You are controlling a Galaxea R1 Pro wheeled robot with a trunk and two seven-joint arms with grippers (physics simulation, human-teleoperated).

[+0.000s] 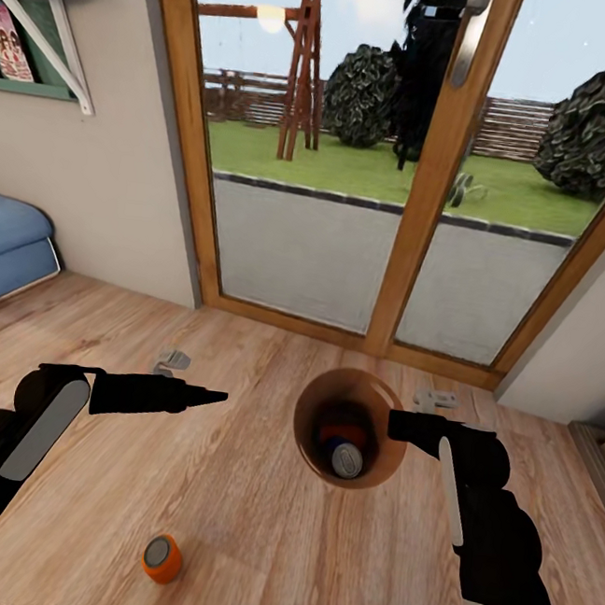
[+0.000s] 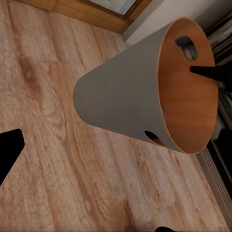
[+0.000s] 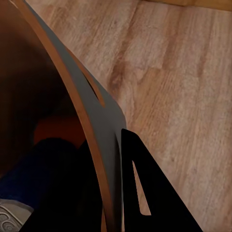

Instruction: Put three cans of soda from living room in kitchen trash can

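Observation:
My right gripper (image 1: 394,426) is shut on the rim of the tash can (image 1: 300,426), a round brown bin held tilted above the wood floor. An orange can of soda (image 1: 339,434) and a dark blue one (image 1: 347,460) lie inside it. A second orange can (image 1: 161,558) stands upright on the floor, near my base and below my left arm. My left gripper (image 1: 220,395) hangs open and holds nothing, left of the bin. The left wrist view shows the bin's grey outside (image 2: 121,106). The right wrist view shows one finger (image 3: 145,193) outside the bin wall (image 3: 104,125).
Wood-framed glass doors (image 1: 416,212) stand straight ahead, with a garden beyond. A blue sofa (image 1: 3,250) sits at the far left under a wall shelf (image 1: 51,39). A wall corner (image 1: 576,371) closes in on the right. Light plank floor (image 1: 225,491) surrounds me.

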